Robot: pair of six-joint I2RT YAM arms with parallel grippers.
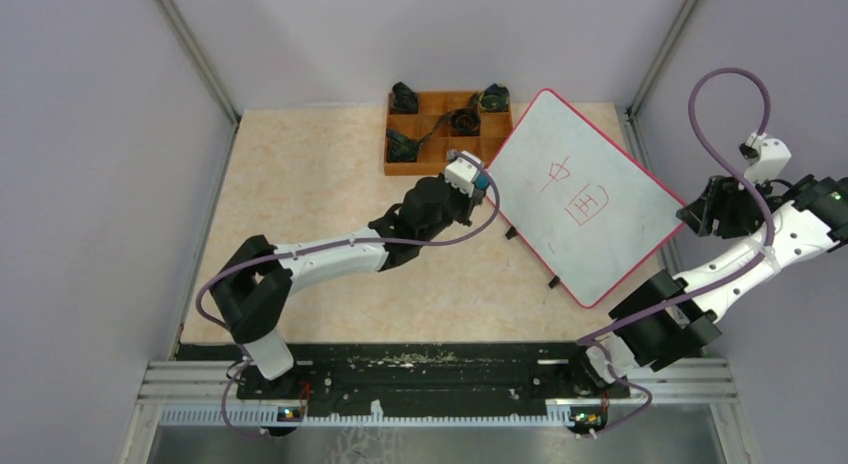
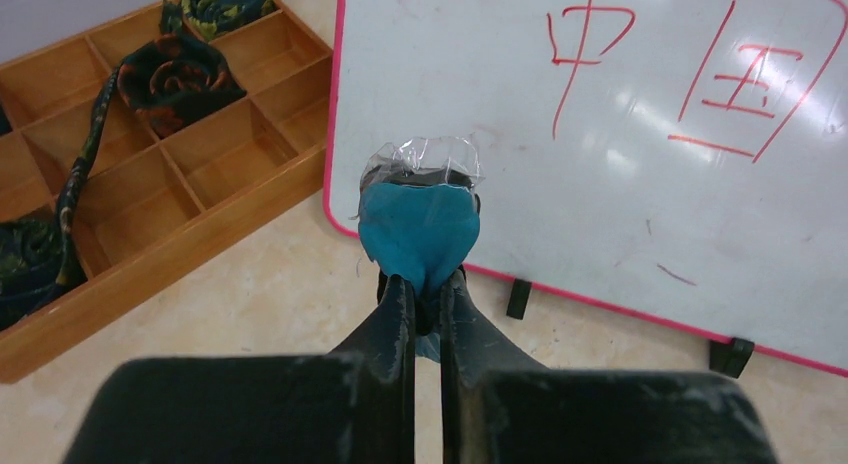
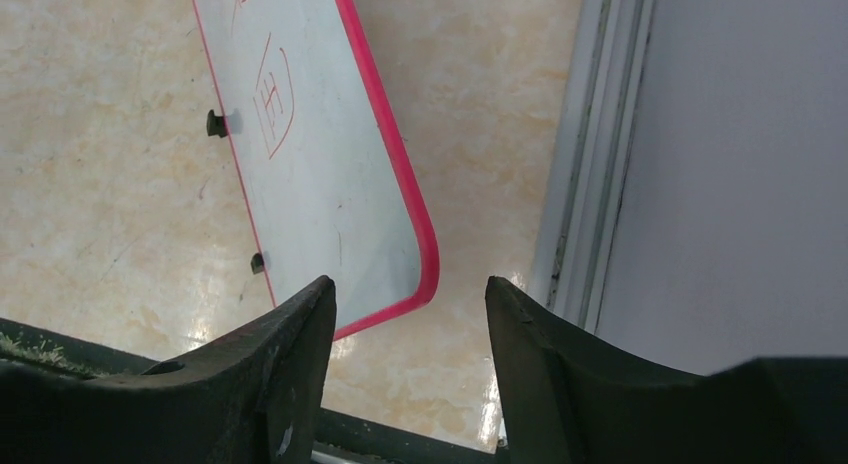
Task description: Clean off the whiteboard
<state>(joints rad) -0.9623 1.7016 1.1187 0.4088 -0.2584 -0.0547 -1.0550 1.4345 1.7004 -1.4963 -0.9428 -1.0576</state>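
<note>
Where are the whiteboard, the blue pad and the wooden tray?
Whiteboard (image 1: 585, 249): top view, bare white face below the writing.
Blue pad (image 2: 418, 234): left wrist view, its middle.
Tray (image 2: 180, 264): left wrist view, front wall.

This looks like a robotics lab, a purpose-built test cell. Plain pale lilac wall panels (image 1: 90, 134) close in a beige marble-patterned worktop (image 1: 300, 184) on three sides, joined by bare aluminium corner posts (image 1: 197, 54). Two robot arms, the left arm (image 1: 330, 254) and the right arm (image 1: 745, 269), are bolted to a black mounting rail (image 1: 430, 369) at the near edge, over a slotted aluminium frame (image 1: 200, 389), with purple cables (image 1: 738, 72) looping loose along them.
</note>
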